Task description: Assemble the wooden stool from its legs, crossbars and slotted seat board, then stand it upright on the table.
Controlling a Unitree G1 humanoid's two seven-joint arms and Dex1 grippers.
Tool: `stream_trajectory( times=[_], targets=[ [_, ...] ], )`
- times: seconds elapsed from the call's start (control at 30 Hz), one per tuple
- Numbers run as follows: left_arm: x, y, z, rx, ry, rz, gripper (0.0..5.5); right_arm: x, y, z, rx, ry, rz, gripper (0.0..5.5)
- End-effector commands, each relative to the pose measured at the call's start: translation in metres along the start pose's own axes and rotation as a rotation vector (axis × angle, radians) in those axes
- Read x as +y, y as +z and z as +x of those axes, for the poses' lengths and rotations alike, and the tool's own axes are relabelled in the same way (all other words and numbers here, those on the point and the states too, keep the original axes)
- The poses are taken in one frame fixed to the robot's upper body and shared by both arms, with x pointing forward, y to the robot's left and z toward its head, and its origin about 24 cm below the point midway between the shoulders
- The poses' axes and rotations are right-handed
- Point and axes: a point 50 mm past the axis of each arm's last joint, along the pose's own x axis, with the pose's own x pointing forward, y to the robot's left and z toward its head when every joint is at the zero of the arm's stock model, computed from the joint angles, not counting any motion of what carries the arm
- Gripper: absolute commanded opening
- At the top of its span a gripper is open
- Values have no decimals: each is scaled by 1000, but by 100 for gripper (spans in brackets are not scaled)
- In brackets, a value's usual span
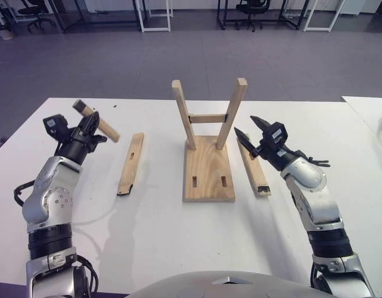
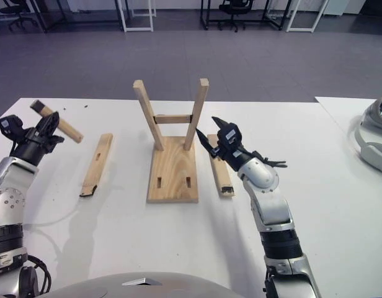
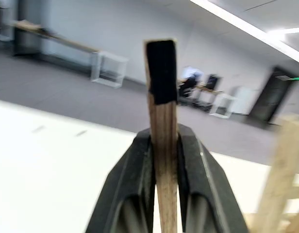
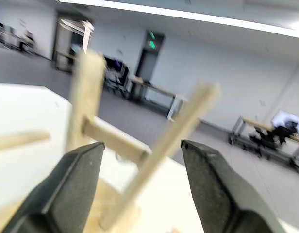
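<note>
Wooden seat board [image 1: 208, 172]: flat, two legs [image 1: 183, 113] and crossbar [image 1: 208, 118] upright at far end.
Left gripper [image 1: 90, 127]: far left, pinching a wooden bar [image 1: 108, 130].
Right gripper [image 1: 244, 125]: spread, just right of the legs.

Grey floor [image 1: 178, 62]; white-framed desks [image 1: 155, 17], office chair [image 1: 252, 9] behind (far end); ceiling light strip [image 3: 237, 22].

FRONT: bare bench [image 1: 160, 230] before seat board [image 1: 208, 174], open to either gripper | CENTRE: two upright legs [image 1: 185, 115] and crossbar [image 1: 208, 118] block the board's far end | LEFT: loose leg [image 1: 131, 162] lies between board and left gripper [image 1: 92, 124], which grips a wooden bar [image 1: 108, 130] | RIGHT: second loose leg [image 1: 256, 171] just beside board, right gripper [image 1: 244, 124], jaws apart, at its far end
</note>
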Motion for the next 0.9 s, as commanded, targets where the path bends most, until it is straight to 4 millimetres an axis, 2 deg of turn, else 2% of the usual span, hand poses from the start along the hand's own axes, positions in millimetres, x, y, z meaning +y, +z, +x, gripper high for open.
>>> stream_trajectory(
  times=[0.03,0.17,0.3,0.57,0.7,0.9],
  targets=[
    [14,-31,2,47,18,-6,40,-5,-23,-6,62,-53,5,294],
    [8,-48,6,15,14,-74,40,-1,-33,-7,73,-64,19,294],
    [3,-52,7,-36,28,-131,40,2,-37,-6,76,-60,25,294],
    [4,-67,5,0,70,-133,40,4,-40,-4,76,-61,29,294],
    [9,-74,0,46,102,-111,40,7,-41,-3,76,-57,32,294],
    [23,-96,-13,205,184,-17,40,8,-41,-1,73,-66,26,294]
  ],
)
